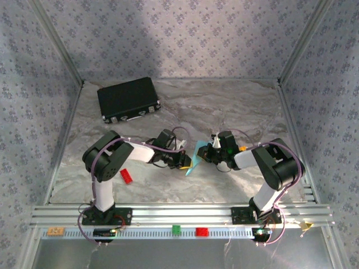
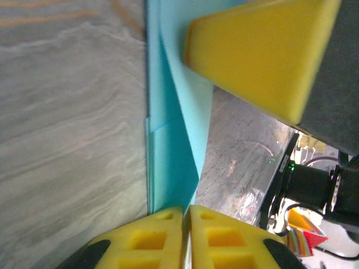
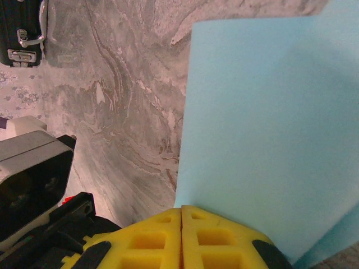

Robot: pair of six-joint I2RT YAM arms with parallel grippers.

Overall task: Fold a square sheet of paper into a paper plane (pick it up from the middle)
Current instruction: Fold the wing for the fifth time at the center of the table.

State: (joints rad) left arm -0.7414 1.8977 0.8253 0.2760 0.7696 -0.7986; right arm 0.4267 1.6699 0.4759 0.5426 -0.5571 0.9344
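Observation:
The light-blue square sheet of paper [image 1: 193,165] is folded into layers and held off the marble table [image 1: 224,106] between the two arms. In the left wrist view the sheet [image 2: 168,145] stands edge-on with a slanted flap. My left gripper [image 2: 185,211] is shut on its lower end, and my right gripper's yellow finger [image 2: 258,50] presses on the far end. In the right wrist view the sheet [image 3: 269,129] spreads wide and flat to the right. My right gripper [image 3: 181,212] is shut at the sheet's near left edge. Seen from above, the left gripper [image 1: 185,162] and the right gripper [image 1: 202,153] nearly meet.
A black case [image 1: 129,99] lies at the back left, also seen as a case corner [image 3: 22,28]. A small red brick [image 1: 126,176] lies by the left arm. Green [image 1: 176,229] and red [image 1: 201,231] bricks sit on the front rail. Patterned walls close in three sides.

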